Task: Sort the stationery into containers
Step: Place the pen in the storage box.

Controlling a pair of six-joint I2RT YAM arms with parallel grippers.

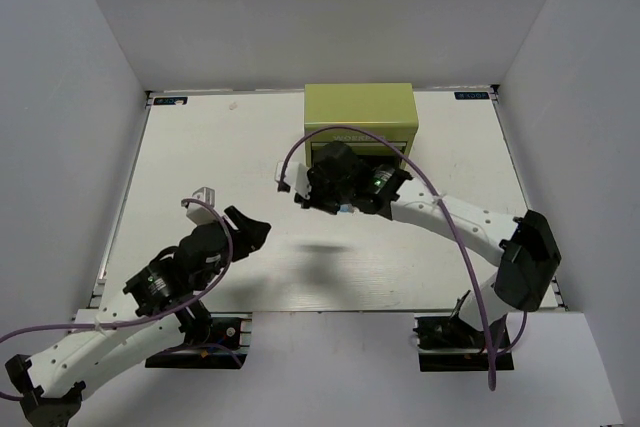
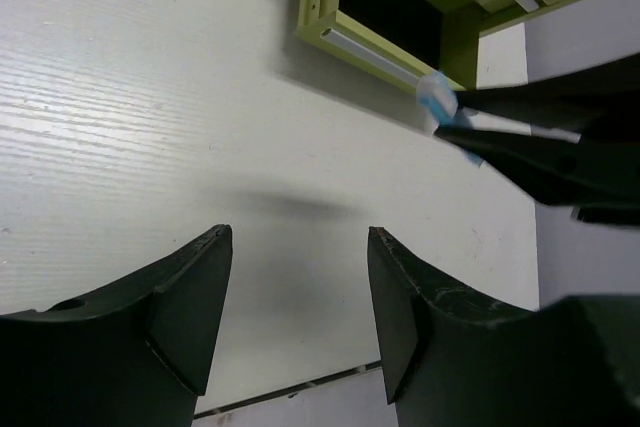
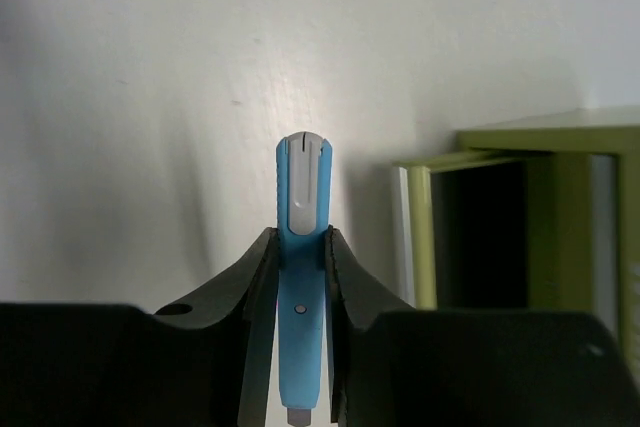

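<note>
Knife: blue utility knife with grey slider, pinched between the right gripper's fingers, tip poking past them.
Right gripper: clamped on the knife, near the lime-green chest.
Left gripper: jaws apart, empty, above the table.
Right wrist view: shows the grip plainly.
Top view: knife mostly hidden.
Left wrist view: chest drawer pulled out.

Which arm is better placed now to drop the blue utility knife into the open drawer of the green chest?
Right. The right gripper is shut on the blue utility knife beside the open drawer; the left gripper is open, empty, farther from it.
</note>
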